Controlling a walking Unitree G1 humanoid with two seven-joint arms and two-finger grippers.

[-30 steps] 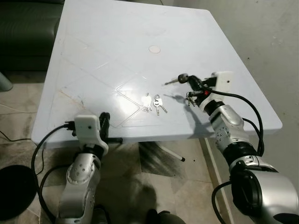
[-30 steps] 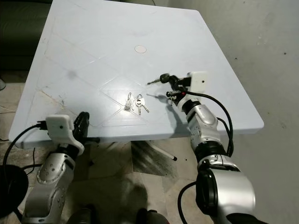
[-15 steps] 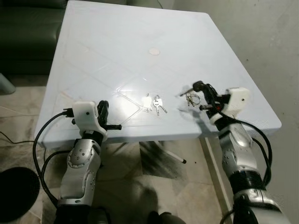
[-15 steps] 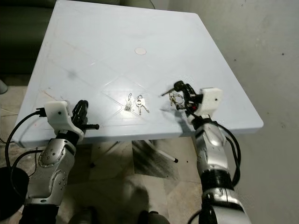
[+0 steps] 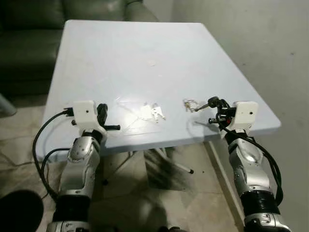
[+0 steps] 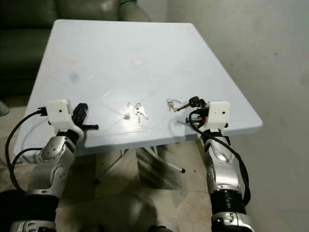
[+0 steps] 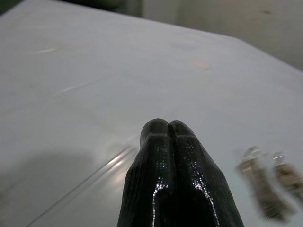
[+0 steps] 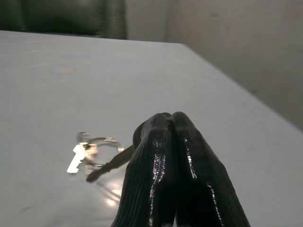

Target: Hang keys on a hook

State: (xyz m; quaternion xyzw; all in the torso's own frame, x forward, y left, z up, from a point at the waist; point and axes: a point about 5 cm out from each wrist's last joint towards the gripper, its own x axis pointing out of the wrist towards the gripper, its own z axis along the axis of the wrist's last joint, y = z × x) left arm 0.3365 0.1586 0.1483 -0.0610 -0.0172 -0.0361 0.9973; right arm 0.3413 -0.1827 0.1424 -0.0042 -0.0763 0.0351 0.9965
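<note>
A key bunch (image 5: 191, 104) rests on the white table (image 5: 145, 53) near its front right corner: a metal ring with small keys (image 8: 102, 142). My right gripper (image 5: 216, 102) is low over the tabletop, shut on a separate key's black head (image 8: 138, 134), which pokes out beside the fingertips (image 8: 163, 124). A second set of keys (image 5: 153, 111) lies loose in the middle of the table's front part, blurred in the left wrist view (image 7: 258, 187). My left gripper (image 5: 102, 108) is shut and holds nothing, at the front left edge.
A dark green sofa (image 5: 29, 43) stands behind and left of the table. A bare grey wall (image 5: 270, 48) runs along the right. The table's legs (image 5: 169, 164) and tiled floor are below the front edge.
The view has pulled back from the table. My right gripper came toward me with the black-headed key.
</note>
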